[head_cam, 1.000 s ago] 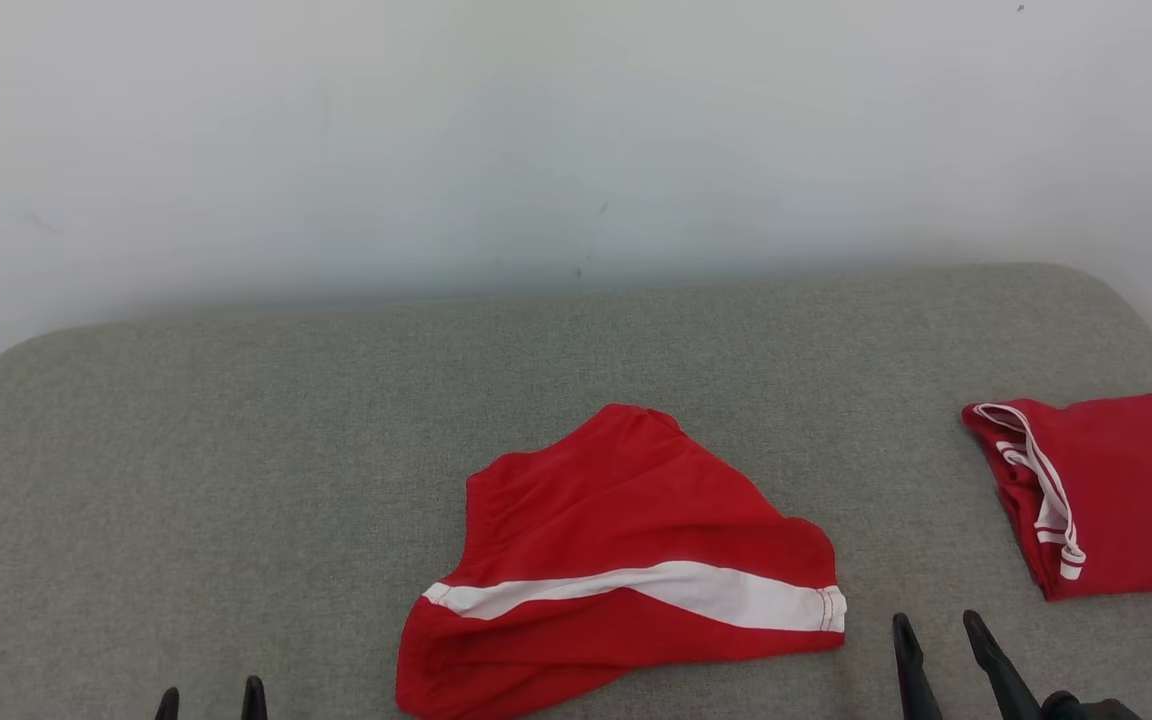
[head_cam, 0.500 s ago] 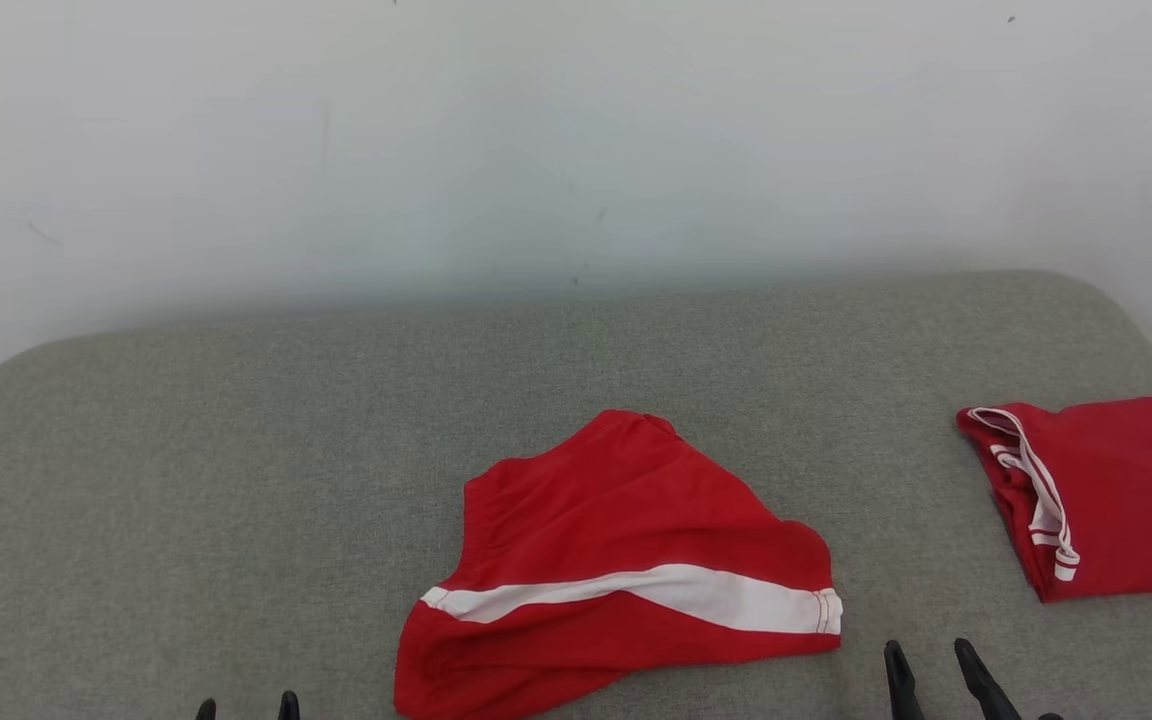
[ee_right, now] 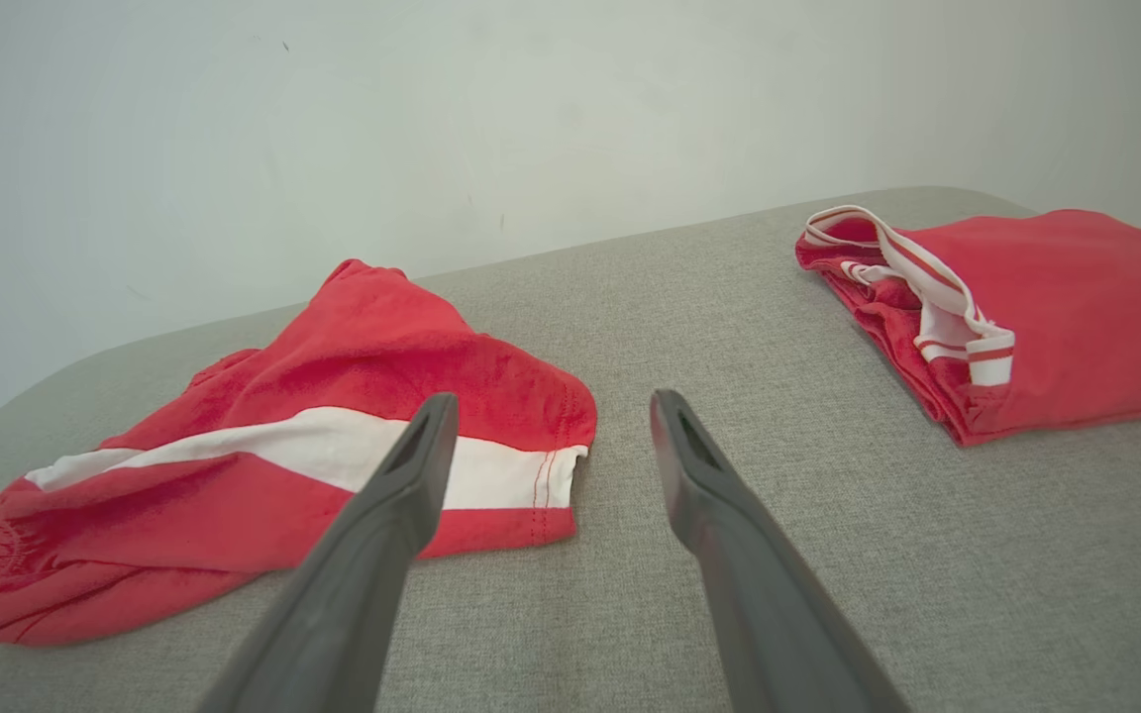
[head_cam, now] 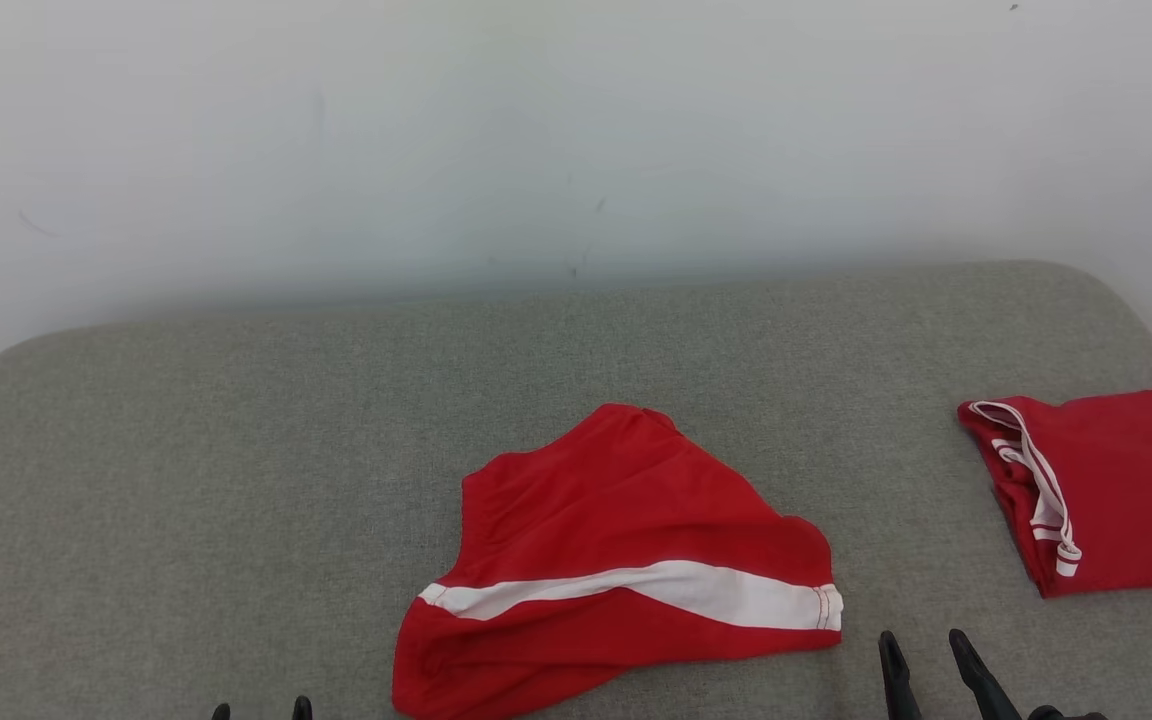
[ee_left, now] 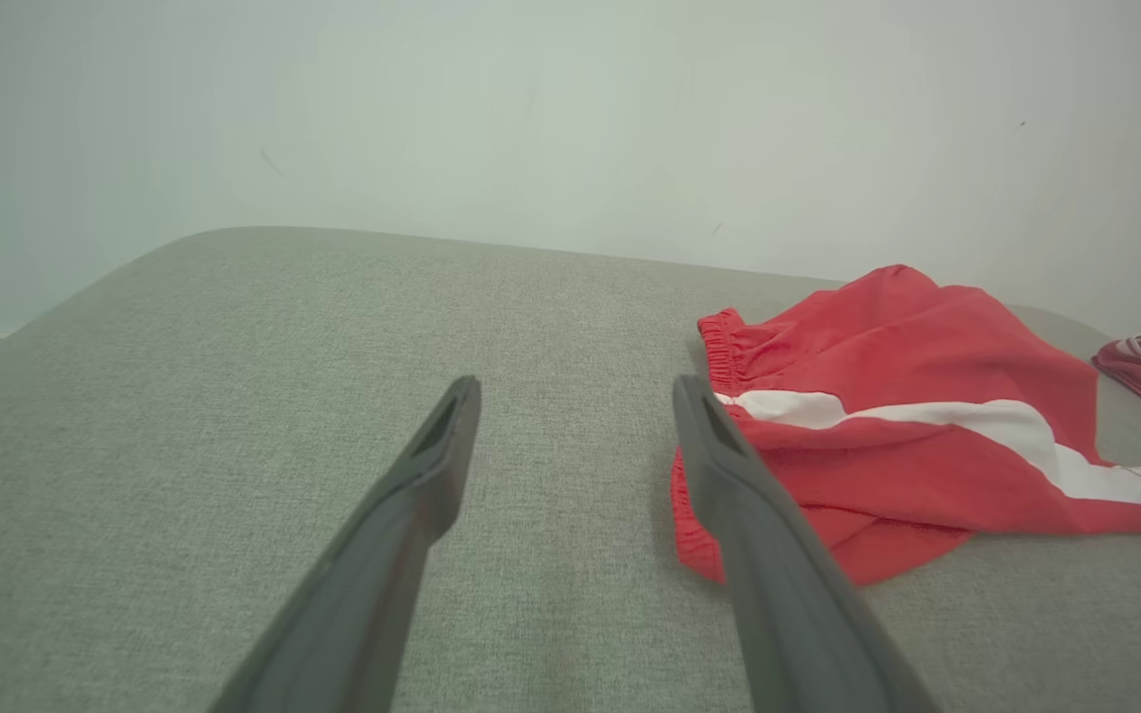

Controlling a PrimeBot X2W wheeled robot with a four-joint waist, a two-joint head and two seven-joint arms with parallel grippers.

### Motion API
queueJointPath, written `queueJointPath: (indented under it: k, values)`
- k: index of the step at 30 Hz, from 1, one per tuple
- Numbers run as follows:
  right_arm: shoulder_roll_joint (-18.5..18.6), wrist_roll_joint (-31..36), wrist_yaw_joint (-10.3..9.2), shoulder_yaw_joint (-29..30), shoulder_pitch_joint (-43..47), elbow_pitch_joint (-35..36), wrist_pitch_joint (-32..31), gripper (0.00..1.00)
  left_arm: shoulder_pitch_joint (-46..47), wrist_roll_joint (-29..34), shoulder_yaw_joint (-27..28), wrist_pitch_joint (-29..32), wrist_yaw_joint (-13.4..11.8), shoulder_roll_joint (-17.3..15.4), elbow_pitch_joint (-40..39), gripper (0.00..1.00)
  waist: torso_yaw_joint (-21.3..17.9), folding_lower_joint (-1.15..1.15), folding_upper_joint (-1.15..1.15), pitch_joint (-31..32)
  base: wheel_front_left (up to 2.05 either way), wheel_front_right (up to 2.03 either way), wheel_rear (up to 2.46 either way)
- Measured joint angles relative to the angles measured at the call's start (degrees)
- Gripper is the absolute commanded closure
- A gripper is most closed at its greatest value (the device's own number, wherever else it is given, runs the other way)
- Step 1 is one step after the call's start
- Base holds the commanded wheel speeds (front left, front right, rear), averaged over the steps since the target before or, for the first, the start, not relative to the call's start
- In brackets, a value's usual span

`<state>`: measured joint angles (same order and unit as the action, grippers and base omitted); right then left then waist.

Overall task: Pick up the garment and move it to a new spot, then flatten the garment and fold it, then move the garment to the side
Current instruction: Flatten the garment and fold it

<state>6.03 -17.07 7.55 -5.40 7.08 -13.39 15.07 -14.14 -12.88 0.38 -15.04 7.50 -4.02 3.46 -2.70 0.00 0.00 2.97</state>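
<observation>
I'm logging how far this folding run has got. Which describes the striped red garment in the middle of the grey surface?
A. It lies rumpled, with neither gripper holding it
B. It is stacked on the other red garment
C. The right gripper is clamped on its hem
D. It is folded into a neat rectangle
A: the striped red garment lies rumpled on the grey surface, while the left gripper and right gripper are open, holding nothing.

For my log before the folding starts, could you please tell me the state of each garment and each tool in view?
Red cloth shorts with a white stripe: rumpled, unfolded, lying free on the grey fabric-covered surface.
Red cloth garment with white-striped trim: folded, lying at the surface's right side.
Left tool: open, empty.
Right tool: open, empty.
</observation>
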Motion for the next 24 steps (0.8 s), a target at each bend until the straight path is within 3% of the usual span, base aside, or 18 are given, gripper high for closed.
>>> queueJointPath:
  k: [6,11,18,24]
  values:
    - [-0.57,-1.14,0.0,0.96,-0.4,0.1,-1.21,0.0,0.46,-0.01,-1.31,0.0,0.0,-0.62,1.27,0.0,0.2,0.0,0.0,-0.39,0.0,0.0,0.0]
    - [-0.76,-2.15,0.0,1.9,-4.28,0.09,-12.45,0.0,7.39,-2.98,-5.36,0.67,0.0,-3.37,7.44,0.0,0.36,0.01,0.0,-1.49,0.0,0.0,0.0]
    - [-1.64,-1.04,0.0,6.49,-9.67,-2.09,-28.19,0.0,21.69,-8.65,-10.15,17.78,0.0,-5.16,14.02,0.0,0.67,0.01,0.0,-3.75,0.0,0.0,0.0]
    - [-2.69,0.78,0.0,8.25,-13.31,-2.31,-34.84,0.0,29.98,-11.71,-11.88,31.84,-0.45,-4.19,18.71,0.0,0.95,0.01,0.01,-6.11,0.0,0.0,0.0]
